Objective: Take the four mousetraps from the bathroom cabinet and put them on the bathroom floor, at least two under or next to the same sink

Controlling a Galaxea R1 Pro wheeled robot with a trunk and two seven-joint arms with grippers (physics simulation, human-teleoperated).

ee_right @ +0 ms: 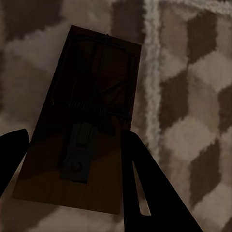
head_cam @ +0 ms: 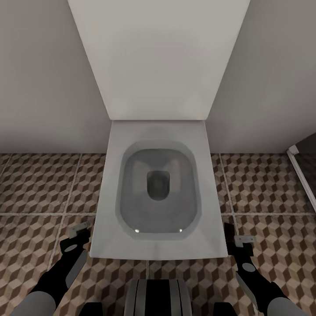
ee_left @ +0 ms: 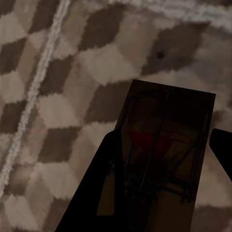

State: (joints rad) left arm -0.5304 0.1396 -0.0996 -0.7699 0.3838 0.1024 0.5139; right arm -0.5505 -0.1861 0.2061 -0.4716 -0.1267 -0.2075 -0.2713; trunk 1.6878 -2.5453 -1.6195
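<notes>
**A trap in each claw, over the tiles by the toilet**

Seen from the head, a white toilet (head_cam: 158,197) stands against the grey wall (head_cam: 44,79), its lid raised and the bowl open. The patterned bathroom floor (head_cam: 39,188) spreads to both sides of it. The left claw (head_cam: 79,232) hangs just beside the toilet's front left corner, the right claw (head_cam: 239,239) just beside its front right corner. Both arms are cut off by the lower edge of the picture, and the traps are too small here to make out. A white frame (head_cam: 303,175) runs along the far right, half out of sight.

From the left wrist, a dark mousetrap (ee_left: 164,145) sits between the two black fingers (ee_left: 96,193), which are clamped on its sides. A red patch and thin wires show on its board. Its near end runs out of the picture. Blurred tiles lie beneath it; I cannot tell whether it touches them.

From the right wrist, the second mousetrap (ee_right: 92,116) is likewise gripped between that claw's fingers (ee_right: 145,193), its spring and bar faint in shadow. A pale grout line (ee_right: 151,72) runs just beside it.
</notes>
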